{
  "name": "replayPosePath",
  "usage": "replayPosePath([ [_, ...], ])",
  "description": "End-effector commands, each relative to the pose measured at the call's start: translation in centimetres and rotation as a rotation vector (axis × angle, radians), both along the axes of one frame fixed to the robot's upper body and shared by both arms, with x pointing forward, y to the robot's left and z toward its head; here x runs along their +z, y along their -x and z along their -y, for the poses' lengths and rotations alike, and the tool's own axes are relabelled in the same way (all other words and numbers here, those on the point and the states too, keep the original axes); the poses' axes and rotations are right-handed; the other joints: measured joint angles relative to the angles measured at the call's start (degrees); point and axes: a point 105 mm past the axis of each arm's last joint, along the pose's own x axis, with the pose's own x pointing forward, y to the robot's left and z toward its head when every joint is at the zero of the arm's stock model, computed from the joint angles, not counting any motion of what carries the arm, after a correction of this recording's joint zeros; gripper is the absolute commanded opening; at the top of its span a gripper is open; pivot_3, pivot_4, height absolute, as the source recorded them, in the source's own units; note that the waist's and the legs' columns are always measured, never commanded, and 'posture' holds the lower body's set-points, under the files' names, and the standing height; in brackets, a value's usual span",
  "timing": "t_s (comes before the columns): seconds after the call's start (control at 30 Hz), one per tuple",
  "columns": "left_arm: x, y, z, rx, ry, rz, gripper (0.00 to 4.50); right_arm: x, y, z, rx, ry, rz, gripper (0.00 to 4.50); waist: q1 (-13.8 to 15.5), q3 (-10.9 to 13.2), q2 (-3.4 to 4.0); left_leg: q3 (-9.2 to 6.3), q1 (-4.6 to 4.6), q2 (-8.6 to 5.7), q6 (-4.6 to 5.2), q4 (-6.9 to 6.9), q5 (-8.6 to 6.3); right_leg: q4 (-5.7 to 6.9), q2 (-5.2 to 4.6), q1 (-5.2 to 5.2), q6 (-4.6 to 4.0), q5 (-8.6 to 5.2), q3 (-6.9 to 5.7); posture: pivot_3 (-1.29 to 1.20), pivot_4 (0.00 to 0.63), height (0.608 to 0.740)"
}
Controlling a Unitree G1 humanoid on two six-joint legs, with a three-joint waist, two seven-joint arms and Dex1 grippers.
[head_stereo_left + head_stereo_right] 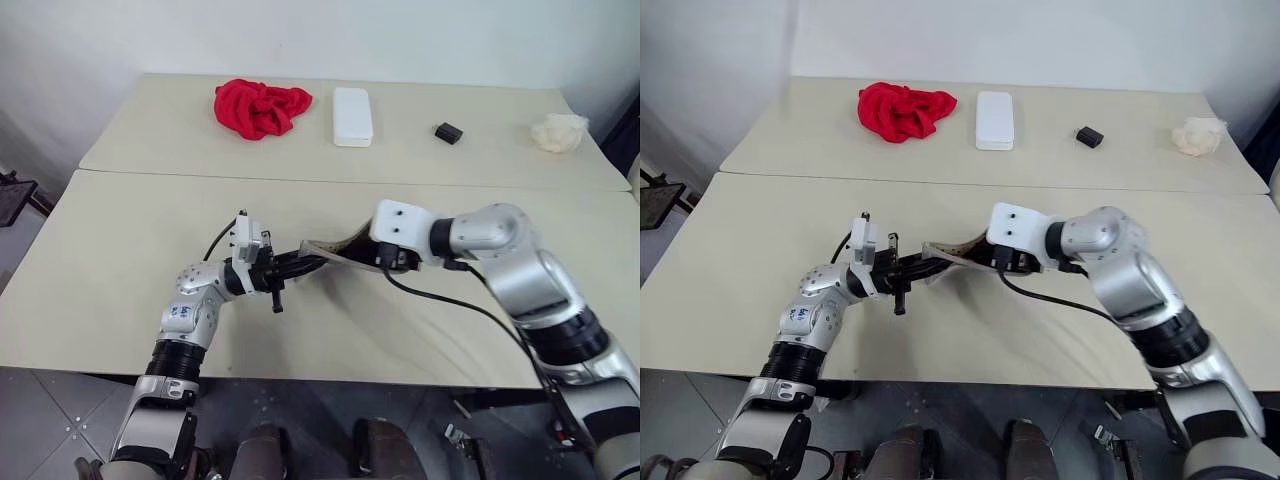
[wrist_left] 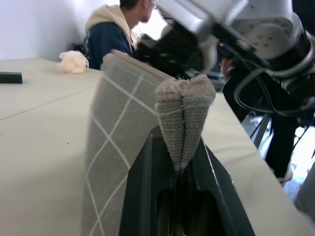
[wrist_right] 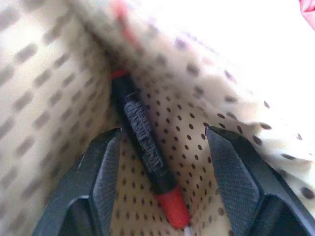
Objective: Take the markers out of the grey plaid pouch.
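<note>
The grey plaid pouch hangs lifted above the near table, stretched between my two grippers. My left gripper is shut on a bunched end of the pouch, fabric pinched between its fingers. My right gripper reaches into the pouch's mouth from the other side, surrounded by dotted beige lining. Its fingers stand open. One marker, black-bodied with red ends, lies along the lining between them, close to one finger and apart from the other.
On the far table lie a red cloth, a white hard case, a small black block and a crumpled white wad. A person sits beyond the table. A seam joins the two tables.
</note>
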Motion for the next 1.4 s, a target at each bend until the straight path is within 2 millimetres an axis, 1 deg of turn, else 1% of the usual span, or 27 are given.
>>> replayPosePath([
  [0.03,-0.2,0.5,-0.1,-0.023,-0.024,0.039,0.0,-0.9,-1.2,-0.1,-0.041,0.023,0.026,2.82,0.01,0.0,0.0,0.01,0.0,0.0,0.0,0.0,0.0,0.0,0.0,0.0,0.0,0.0,0.0,0.0,0.15,0.74],
  [0.13,-0.4,0.7,-0.1,-0.025,-0.036,0.051,0.0,-2.4,-1.1,-0.5,-0.03,0.071,0.002,2.82,-0.03,0.0,0.0,0.01,-0.01,0.0,0.0,0.0,0.0,0.01,0.0,-0.01,0.0,0.0,0.0,0.0,0.15,0.74],
  [0.27,-0.3,0.7,0.0,-0.026,-0.032,0.056,0.0,-3.4,-0.9,-0.7,-0.011,0.112,-0.024,2.82,-0.05,0.0,0.0,0.01,-0.01,0.0,0.0,0.0,0.0,0.02,0.0,-0.01,0.0,0.0,0.0,0.0,0.15,0.74],
  [0.4,-0.1,0.7,0.1,-0.029,-0.025,0.059,0.0,-3.4,-1.8,-0.6,-0.02,0.153,0.046,2.82,-0.11,0.0,0.0,0.01,0.0,0.01,0.0,-0.01,0.0,0.01,0.0,-0.01,0.0,0.0,0.0,0.0,0.15,0.74],
  [0.47,0.1,0.6,0.1,-0.027,-0.016,0.055,0.0,-3.4,-2.6,-0.7,-0.041,0.13,0.088,2.82,-0.14,0.0,0.0,0.0,0.0,0.01,0.0,0.0,0.0,0.02,0.0,-0.01,0.0,0.0,0.0,0.0,0.15,0.74],
  [0.63,0.4,0.6,0.3,-0.037,-0.01,0.054,0.0,-3.8,-3.6,-0.7,-0.055,0.116,0.159,2.82,-0.43,0.0,0.0,0.01,0.01,0.01,-0.01,-0.02,0.0,0.02,0.0,-0.01,0.0,0.0,0.0,0.0,0.15,0.74],
  [0.73,0.5,0.6,0.2,-0.04,-0.01,0.051,0.0,-4.7,-3.6,-0.5,-0.059,0.122,0.14,2.82,-0.81,0.0,0.0,0.0,0.01,0.01,-0.01,-0.02,0.01,0.03,0.0,-0.01,0.0,0.0,0.0,0.0,0.15,0.74],
  [0.83,0.6,0.6,0.2,-0.042,-0.009,0.049,0.0,-5.4,-3.6,-0.3,-0.06,0.126,0.124,2.2,-1.06,0.0,0.0,-0.01,0.0,0.01,-0.01,-0.02,0.01,0.02,0.0,0.0,0.0,0.0,0.0,0.0,0.15,0.74],
  [0.97,0.7,0.6,0.2,-0.044,-0.01,0.047,0.0,-5.3,-3.6,-0.2,-0.062,0.115,0.136,0.9,-1.35,0.0,0.01,-0.01,0.01,0.01,-0.01,-0.03,0.01,0.03,0.0,0.0,0.0,0.0,0.0,0.0,0.15,0.74],
  [1.03,0.7,0.6,0.1,-0.04,-0.013,0.048,0.0,-4.5,-3.8,-0.1,-0.056,0.104,0.167,0.26,-1.36,0.0,0.0,-0.01,0.01,0.01,-0.01,-0.04,0.01,0.03,0.0,0.0,0.0,0.0,0.0,0.0,0.15,0.74],
  [1.07,0.7,0.5,0.1,-0.039,-0.014,0.049,0.0,-4.3,-3.8,-0.1,-0.054,0.1,0.175,0.03,-1.36,0.0,0.0,-0.01,0.01,0.01,-0.01,-0.04,0.01,0.03,0.0,-0.01,0.0,0.0,0.0,0.0,0.15,0.74],
  [1.13,0.7,0.5,0.0,-0.033,-0.013,0.049,0.0,-3.7,-3.6,-0.2,-0.028,0.095,0.188,0.03,-1.37,0.0,0.0,-0.01,0.01,0.01,-0.01,-0.04,0.01,0.02,0.0,-0.01,0.0,0.0,0.01,0.0,0.15,0.74],
  [1.2,0.9,0.2,-0.3,-0.008,-0.013,0.054,0.0,-1.7,-3.0,-0.1,0.033,0.054,0.242,0.03,-1.29,0.0,0.0,-0.01,0.01,0.01,-0.01,-0.04,0.01,0.02,0.0,-0.01,0.0,0.0,0.01,0.0,0.15,0.74],
  [1.23,0.9,0.1,-0.4,-0.001,-0.013,0.055,0.0,-1.2,-2.8,-0.1,0.049,0.044,0.258,0.03,-1.18,0.0,0.0,-0.02,0.0,0.01,-0.01,-0.04,0.01,0.02,-0.01,-0.01,0.0,0.0,0.0,0.0,0.15,0.74],
  [1.27,0.9,0.0,-0.6,0.011,-0.014,0.057,0.0,-0.6,-2.1,-0.1,0.096,0.018,0.253,0.03,-1.17,0.0,0.0,-0.02,-0.01,0.0,-0.01,-0.04,0.01,0.0,-0.01,0.0,0.0,0.0,0.01,0.0,0.15,0.74],
  [1.4,0.9,-0.2,-1.1,0.041,-0.011,0.057,0.0,0.5,0.4,0.1,0.235,-0.063,0.212,0.03,-1.18,0.0,0.0,-0.02,-0.01,0.0,0.0,-0.05,0.0,-0.03,-0.02,0.0,0.0,0.0,0.0,0.0,0.15,0.74],
])
